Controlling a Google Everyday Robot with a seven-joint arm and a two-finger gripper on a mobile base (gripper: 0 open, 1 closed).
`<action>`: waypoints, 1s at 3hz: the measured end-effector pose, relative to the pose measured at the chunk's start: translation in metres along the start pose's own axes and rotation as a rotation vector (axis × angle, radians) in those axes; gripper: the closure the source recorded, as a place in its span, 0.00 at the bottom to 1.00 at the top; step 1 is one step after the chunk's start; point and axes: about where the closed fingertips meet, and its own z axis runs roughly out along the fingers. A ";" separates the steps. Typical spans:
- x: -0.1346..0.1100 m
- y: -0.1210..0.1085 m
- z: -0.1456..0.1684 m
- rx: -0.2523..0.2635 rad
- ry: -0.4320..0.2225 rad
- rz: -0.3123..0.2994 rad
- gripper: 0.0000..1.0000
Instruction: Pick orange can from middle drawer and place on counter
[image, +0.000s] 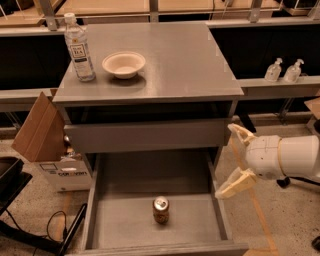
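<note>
While the orange can (161, 210) stands upright in the pulled-out middle drawer (120, 225), the gripper (234, 159) hangs empty just outside the drawer's right wall.

Its two cream fingers (240, 135) are spread wide apart, one above the other, pointing toward the cabinet with nothing between them. The lower one reaches the drawer's right edge, well apart from the can. The can sits on the flat grey floor, near the middle and toward the front, silver top up, touching neither side wall. Above it, the upper drawer (150, 136) is shut. On the counter (185, 60) a clear water bottle (79, 47) stands near the left edge, with a shallow white bowl (123, 64) just beside it. A cardboard box (39, 129) leans by the cabinet's left side.
</note>
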 end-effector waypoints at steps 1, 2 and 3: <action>0.011 0.023 0.056 -0.057 -0.113 0.036 0.00; 0.024 0.060 0.132 -0.123 -0.242 0.068 0.00; 0.028 0.095 0.207 -0.186 -0.332 0.075 0.00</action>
